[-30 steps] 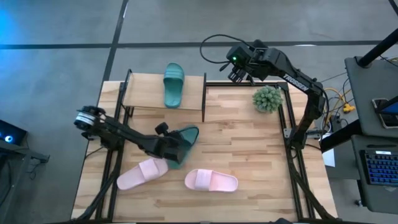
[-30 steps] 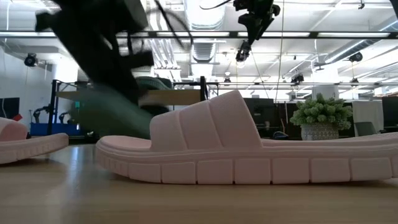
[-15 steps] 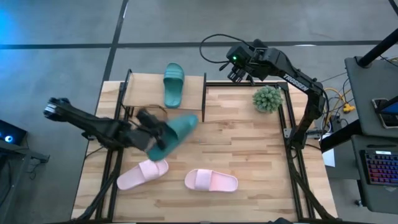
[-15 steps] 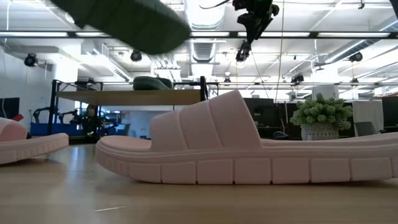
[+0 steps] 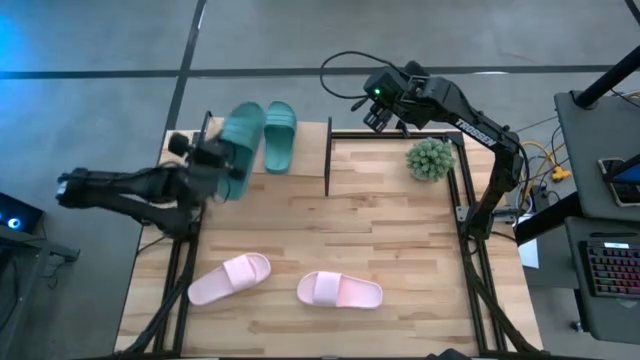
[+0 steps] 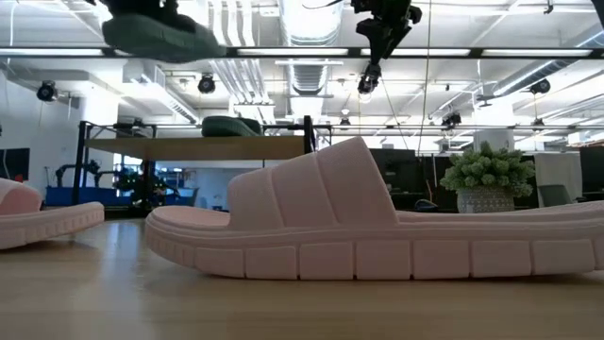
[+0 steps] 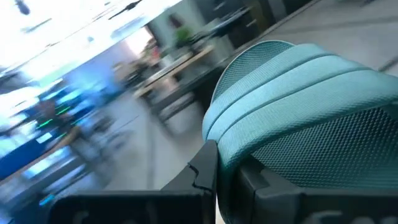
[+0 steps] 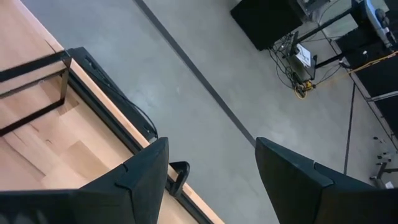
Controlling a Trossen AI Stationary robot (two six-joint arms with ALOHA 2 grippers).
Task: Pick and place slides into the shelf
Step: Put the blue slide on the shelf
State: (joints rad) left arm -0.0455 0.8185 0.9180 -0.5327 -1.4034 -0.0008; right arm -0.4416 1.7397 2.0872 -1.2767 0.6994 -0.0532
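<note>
My left gripper (image 5: 207,158) is shut on a teal slide (image 5: 238,140), which it holds in the air over the left part of the shelf (image 5: 302,152). That slide shows high up in the low view (image 6: 160,34). The second teal slide (image 5: 279,134) lies sole-down on the shelf's wood top board (image 6: 247,148). Both pink slides (image 5: 230,278) (image 5: 340,291) lie sole-down on the table's near part. My right gripper (image 5: 384,106) hangs open over the table's far edge, right of the shelf, touching nothing. My left gripper holds the teal slide by its left side beside the ribbed strap (image 7: 292,118), pinched between the two fingers (image 7: 204,171). The fingers come in about level from the table's left. The slide is lifted clear, above the shelf's top board, lying lengthwise from near to far.
A fuzzy green ball plant (image 5: 430,158) in a pot stands near the table's far right edge. The shelf's black frame (image 5: 328,152) rises at the far left. Bare wood tabletop (image 5: 390,230) lies between the shelf and the pink slides.
My left gripper has carried the teal slide up off the table's middle and toward the far left. It now hangs over the shelf beside the other teal slide. The slide has turned about from slanting to lengthwise near-to-far. The right arm has kept still.
</note>
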